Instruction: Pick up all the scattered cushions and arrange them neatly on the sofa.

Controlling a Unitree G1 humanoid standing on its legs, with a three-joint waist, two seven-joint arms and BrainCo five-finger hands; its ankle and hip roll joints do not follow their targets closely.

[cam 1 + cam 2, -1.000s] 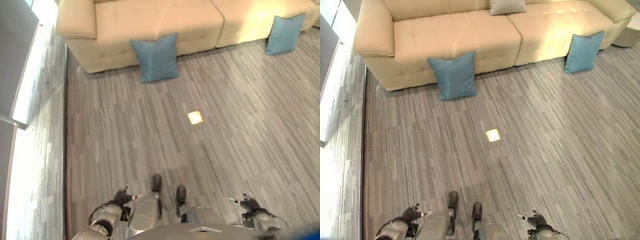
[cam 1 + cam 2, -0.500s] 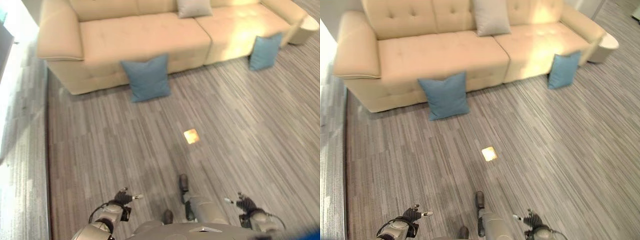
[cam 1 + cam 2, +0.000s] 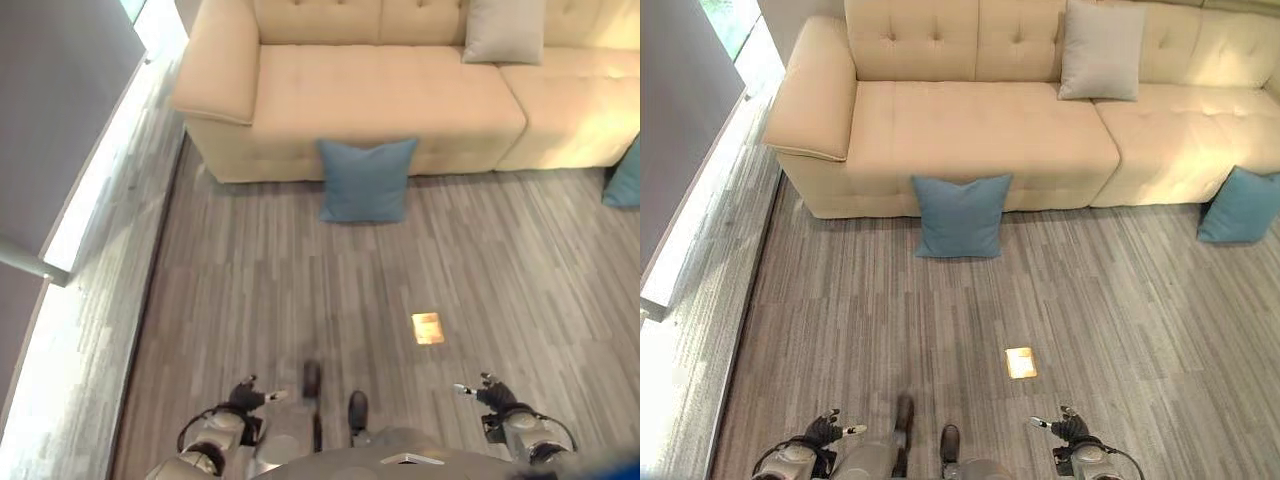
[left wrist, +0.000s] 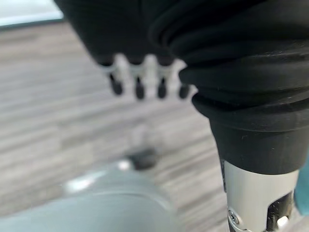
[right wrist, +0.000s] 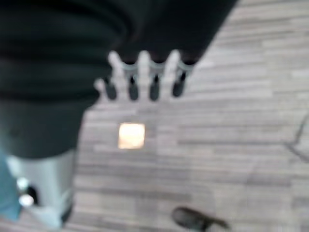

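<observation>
Both hands empty, fingers straight; grey cushion (image 3: 1100, 50) on sofa (image 3: 980, 130), fully visible in right eye view

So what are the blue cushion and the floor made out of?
The blue cushion looks like soft matte woven cloth: it sags slightly and has no shine. The floor looks like grey wood-look planks or striped carpet tiles; I can't tell which.

Grey striped plank floor (image 3: 840, 330); small brass floor plate (image 3: 1021, 362); bright window strip (image 3: 690, 240) along left wall.
</observation>
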